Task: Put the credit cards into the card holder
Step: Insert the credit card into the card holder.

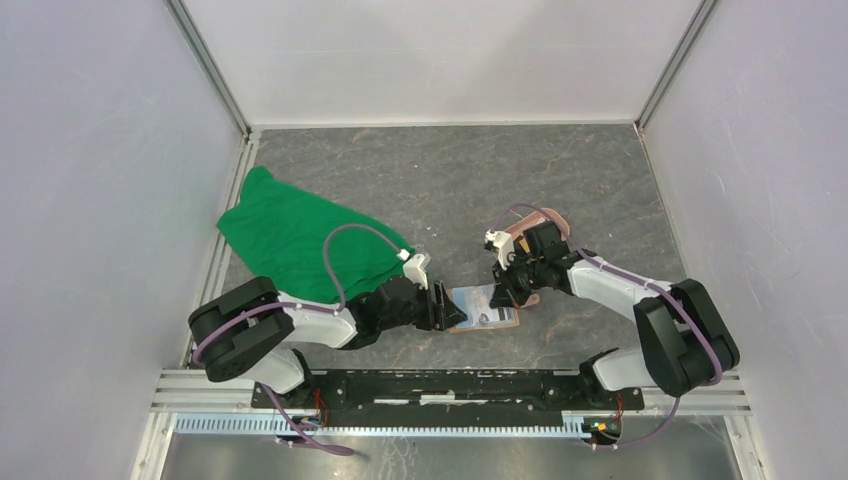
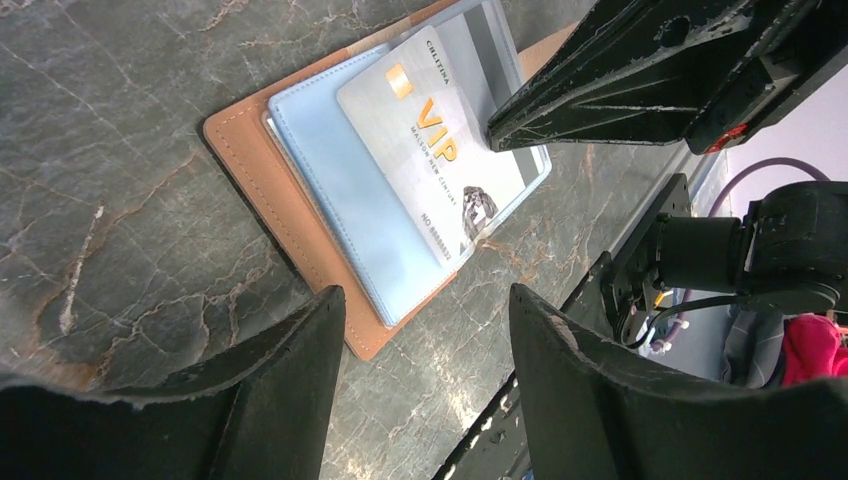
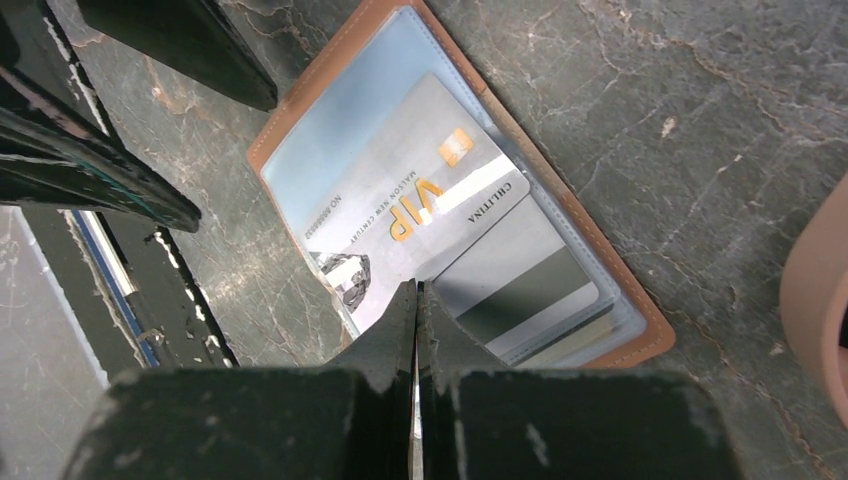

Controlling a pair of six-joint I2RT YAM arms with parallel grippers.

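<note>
left arm (image 1: 320,325) extends low toward centre; left gripper (image 2: 425,300) jaws parted, nothing between them. right arm (image 1: 610,285) folds inward, wrist pitched down; right gripper (image 3: 417,292) fingers pressed together, tips pointing down. the two grippers are near, not touching.

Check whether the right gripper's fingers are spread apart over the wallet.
No, the right gripper has its two fingers pressed together with no gap, tips at the VIP card in the open wallet.
</note>
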